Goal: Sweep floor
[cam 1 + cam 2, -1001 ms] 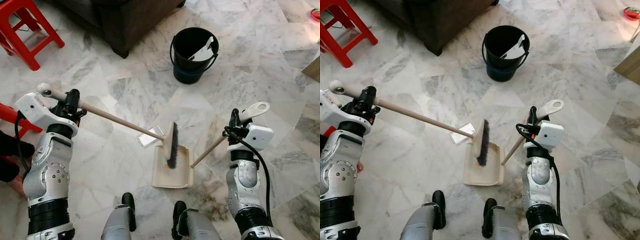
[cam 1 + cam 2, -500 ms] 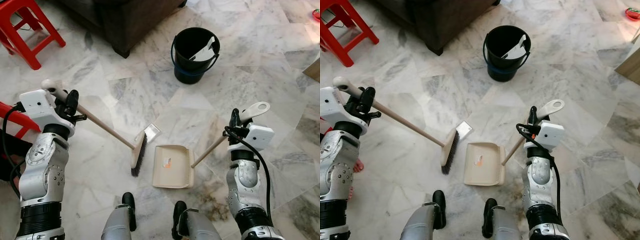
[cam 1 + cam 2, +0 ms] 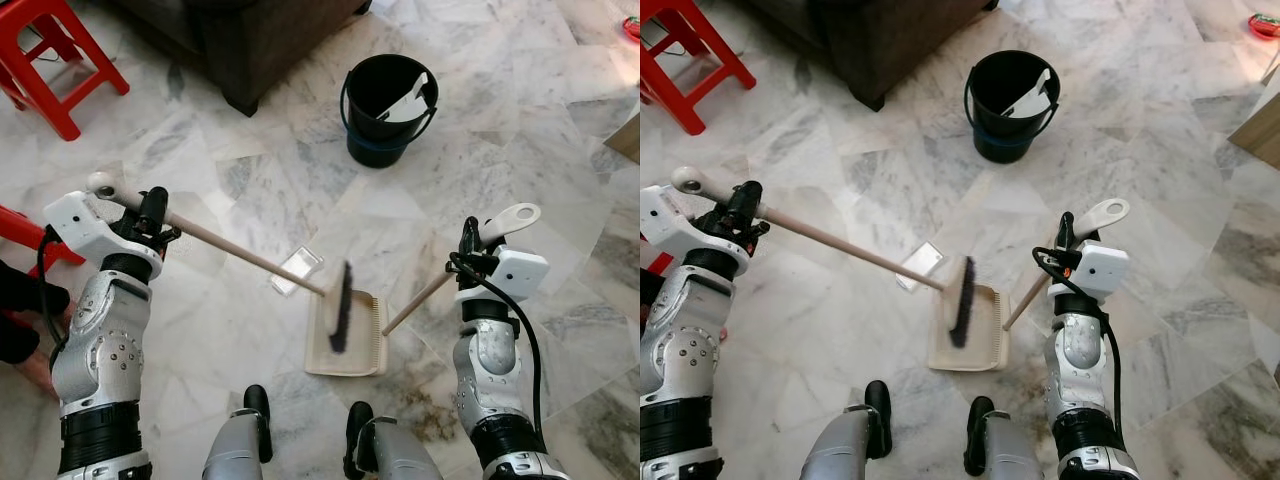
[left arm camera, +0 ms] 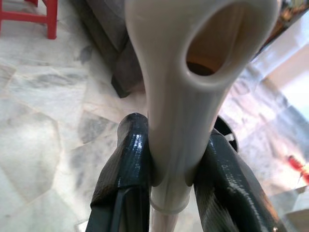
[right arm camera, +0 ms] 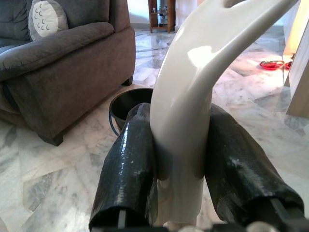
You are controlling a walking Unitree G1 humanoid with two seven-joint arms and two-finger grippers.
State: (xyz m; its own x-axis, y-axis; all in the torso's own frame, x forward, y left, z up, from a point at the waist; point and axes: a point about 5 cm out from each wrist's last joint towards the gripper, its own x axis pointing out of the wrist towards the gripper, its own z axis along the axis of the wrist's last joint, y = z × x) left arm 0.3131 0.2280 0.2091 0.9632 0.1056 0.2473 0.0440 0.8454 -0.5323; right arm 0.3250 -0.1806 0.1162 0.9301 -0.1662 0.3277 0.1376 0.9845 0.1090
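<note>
Broom head back over the dustpan, both grippers clamped on their handles.

Nearest the robot's feet, the cream plastic dustpan (image 3: 347, 342) lies flat on the white-grey marble floor (image 3: 250, 190); half a second ago the dark-bristled broom head (image 3: 340, 305) stood on the floor to the dustpan's left, and now it hangs over the pan's left half. The right gripper (image 5: 179, 159) grips the dustpan's cream handle (image 3: 508, 218), unmoved; the left gripper (image 4: 176, 166) squeezes the cream top of the broom's long wooden stick (image 3: 240, 248), which has swung toward the dustpan. A small clear plastic wrapper (image 3: 297, 271) lies just beyond the dustpan's far-left corner. Well beyond the dustpan stands a black bucket (image 3: 388, 96), with open marble between them. Farther left of it are a dark grey sofa (image 3: 250, 40) corner and a red plastic stool (image 3: 55, 60).
</note>
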